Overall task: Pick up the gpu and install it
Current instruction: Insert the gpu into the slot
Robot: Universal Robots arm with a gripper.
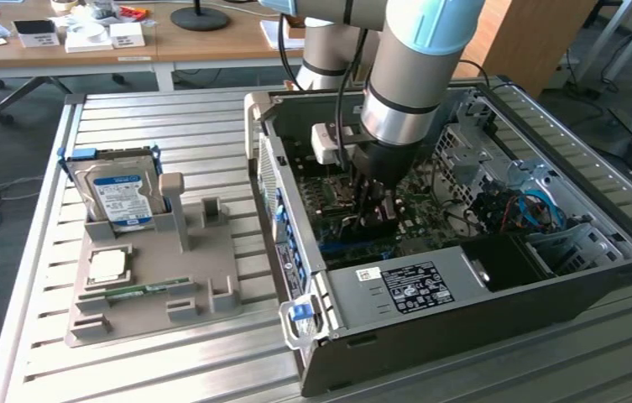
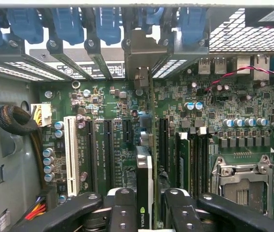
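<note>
The arm reaches down into the open computer case [image 1: 483, 243], which lies on its side on the worktop [image 1: 181, 353]. The end effector [image 1: 374, 211] is low over the green board [image 2: 113, 111] inside the case.

In the wrist view the end effector [image 2: 144, 205] has its two black fingers [image 2: 122, 208] on either side of the gpu [image 2: 144, 179]. The gpu stands on its thin edge between them. The fingers sit right against the card, grasping it. Its silver bracket [image 2: 142, 72] reaches up to the row of blue clips [image 2: 69, 24] at the back wall of the case. The card lines up with the black slots [image 2: 108, 145] on the board. I cannot tell if it is pushed all the way in.

A white slot [image 2: 70, 154] is at about nine o'clock from the card. The empty chip socket [image 2: 241, 179] is at about three o'clock from it.

In the exterior view, a grey tray [image 1: 154, 277] sits at nine o'clock from the case, well apart. A hard drive [image 1: 120, 197] stands in the tray at its twelve o'clock end. A memory stick [image 1: 142, 291] lies flat nearer six o'clock.
</note>
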